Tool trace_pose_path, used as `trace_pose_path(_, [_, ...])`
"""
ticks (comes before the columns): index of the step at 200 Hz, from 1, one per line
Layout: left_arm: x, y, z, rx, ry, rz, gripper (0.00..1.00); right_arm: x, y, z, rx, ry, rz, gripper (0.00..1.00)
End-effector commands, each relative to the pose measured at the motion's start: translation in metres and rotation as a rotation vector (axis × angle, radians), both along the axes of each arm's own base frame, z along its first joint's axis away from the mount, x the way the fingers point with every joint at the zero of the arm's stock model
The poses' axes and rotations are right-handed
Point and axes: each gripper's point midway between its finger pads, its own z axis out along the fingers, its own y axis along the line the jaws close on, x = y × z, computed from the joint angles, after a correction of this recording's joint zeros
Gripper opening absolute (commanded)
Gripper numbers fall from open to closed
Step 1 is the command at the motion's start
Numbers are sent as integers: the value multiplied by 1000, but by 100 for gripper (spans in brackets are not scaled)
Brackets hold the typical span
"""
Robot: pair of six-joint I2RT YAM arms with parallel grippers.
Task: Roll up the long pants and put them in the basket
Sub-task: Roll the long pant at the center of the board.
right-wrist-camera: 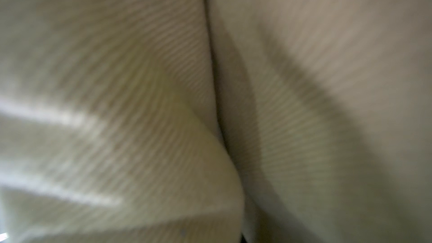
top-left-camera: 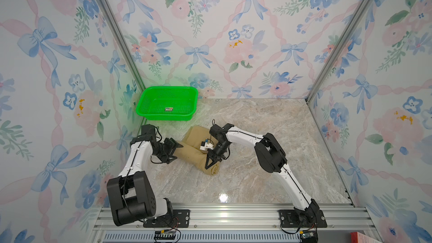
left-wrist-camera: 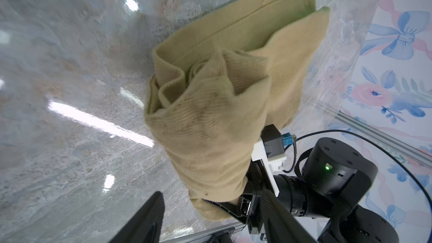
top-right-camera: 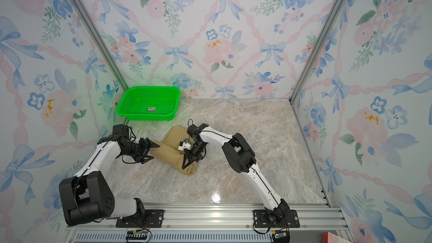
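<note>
The long pants [top-left-camera: 190, 154] [top-right-camera: 167, 154] lie as a tan roll on the marbled table, with a flat fold still trailing toward the back. My right gripper [top-left-camera: 207, 166] [top-right-camera: 184, 167] comes down on the roll's near right end and is shut on the cloth. In the left wrist view its black jaw [left-wrist-camera: 224, 209] pinches the spiral end of the pants [left-wrist-camera: 210, 113]. My left gripper [top-left-camera: 176, 152] [top-right-camera: 152, 152] [left-wrist-camera: 211, 195] stands open at the roll's left end, nothing between its fingers [left-wrist-camera: 149, 216]. The right wrist view shows only blurred tan fabric of the pants [right-wrist-camera: 140, 113].
A green plastic basket [top-left-camera: 149, 111] sits at the back left corner, holding only a small sticker. Flowered walls close in three sides. An aluminium rail [top-left-camera: 233, 216] carrying both arm bases runs along the front. A red object [top-left-camera: 360, 237] pokes in at the front right.
</note>
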Motion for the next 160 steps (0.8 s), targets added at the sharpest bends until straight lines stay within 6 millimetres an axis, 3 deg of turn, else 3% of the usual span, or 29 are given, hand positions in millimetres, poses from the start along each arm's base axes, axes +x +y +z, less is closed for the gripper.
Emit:
trace_pose_path(1, [19,-9,-2,-88,-126,39,99,8,1,-19,-9,66,-63,11])
trace_pose_path(65, [37,0,-32,-33,-140,70,99,7,2,-33,-22,139,-84,13])
trace_pose_path(114, [30,-16,-67,-18,-60,13,99,13,4,-33,-5,170,-107,15])
trace_pose_path(137, [36,-20,-67,-9,-90,19,99,11,5,-34,-8,189,-100,16])
trace_pose_path(148, [35,-20,-78,5,-38,7,88,11,3,-36,-26,170,-91,17])
trace_pose_path(155, [36,-23,-80,-8,-22,-9,67,13,1,-37,-39,149,-88,19])
trace_pose_path(160, [38,-24,-80,-16,-10,-19,45,14,-2,-38,-53,129,-84,19])
